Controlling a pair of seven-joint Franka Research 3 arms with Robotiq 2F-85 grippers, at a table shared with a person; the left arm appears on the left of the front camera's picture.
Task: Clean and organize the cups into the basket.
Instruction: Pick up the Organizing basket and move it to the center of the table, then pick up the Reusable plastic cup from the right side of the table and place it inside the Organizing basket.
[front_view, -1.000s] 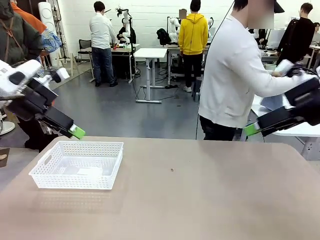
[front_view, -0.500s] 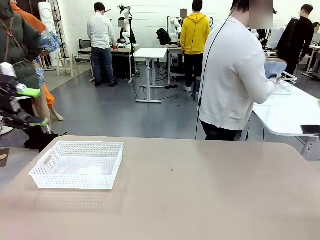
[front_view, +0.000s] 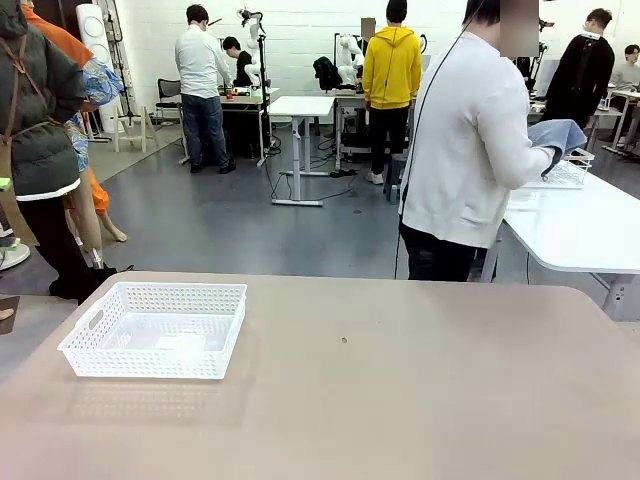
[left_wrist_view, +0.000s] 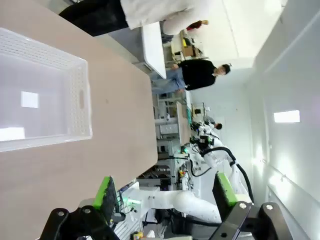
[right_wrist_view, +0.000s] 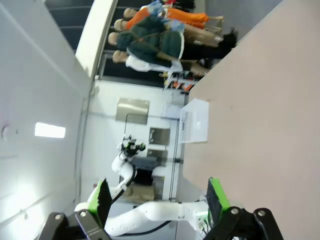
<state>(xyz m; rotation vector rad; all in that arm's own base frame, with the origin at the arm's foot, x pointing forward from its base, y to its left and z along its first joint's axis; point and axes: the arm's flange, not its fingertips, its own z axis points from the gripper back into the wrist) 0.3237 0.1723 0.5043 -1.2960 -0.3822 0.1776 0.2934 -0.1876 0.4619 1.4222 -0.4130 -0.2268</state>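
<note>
Starting near zero, I judge: the basket (front_view: 150, 362), lower left, holds nothing. My left gripper (left_wrist_view: 165, 196) and right gripper (right_wrist_view: 159, 200) both gape, empty; no cups are on the table to clean and load.

One white lattice basket (front_view: 150, 360) sits on one tan desk (front_view: 420, 400). One person (front_view: 470, 140) at the far side holds one blue cloth (front_view: 556, 133), near one wire basket (front_view: 565, 172). Two pincers: left pincer (left_wrist_view: 165, 192), right pincer (right_wrist_view: 159, 196).

The left gripper (left_wrist_view: 165, 190) and right gripper (right_wrist_view: 159, 196) back off the table (front_view: 420, 400), apparently sideways.
</note>
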